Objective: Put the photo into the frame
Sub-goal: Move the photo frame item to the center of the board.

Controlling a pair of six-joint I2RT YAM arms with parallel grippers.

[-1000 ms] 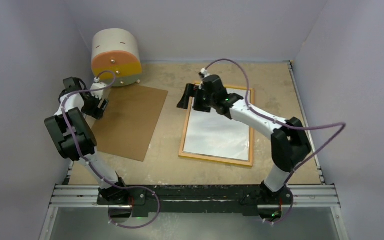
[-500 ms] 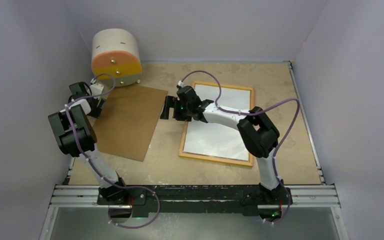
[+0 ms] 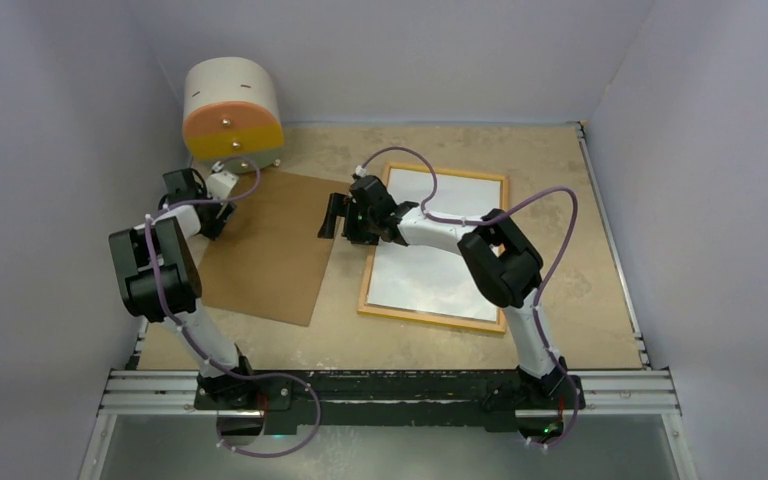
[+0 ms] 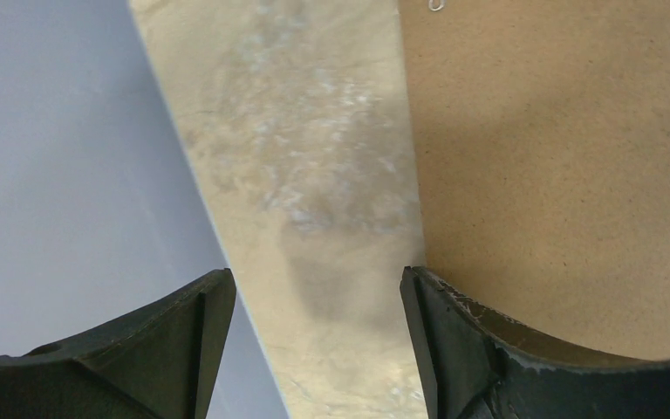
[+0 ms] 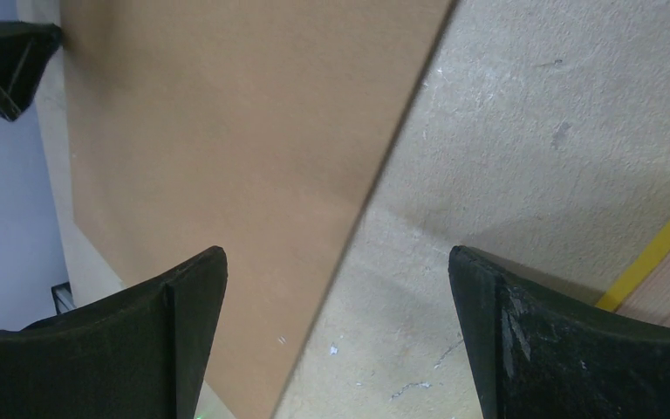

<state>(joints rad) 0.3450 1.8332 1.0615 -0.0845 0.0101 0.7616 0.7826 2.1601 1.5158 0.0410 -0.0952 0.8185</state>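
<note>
The photo (image 3: 440, 250) is laid flat inside the frame (image 3: 430, 318), pale side up, and is enclosed by the rim on all four sides. The frame is placed on the right half of the table (image 3: 570, 200) with its wood-coloured rim upward; a yellow edge is visible in the right wrist view.

A brown board (image 3: 265, 250) is laid flat to the left of the frame, apart from it. The right gripper (image 3: 335, 217) is positioned over the board's right edge. Its fingers are spread wide and nothing is held: one finger is above the board, the other above bare table.

The left gripper (image 3: 207, 215) is positioned at the board's left edge, fingers apart and empty. Contact with the board cannot be determined.

A drum (image 3: 232, 115) with an orange and yellow face is located at the far left corner.
</note>
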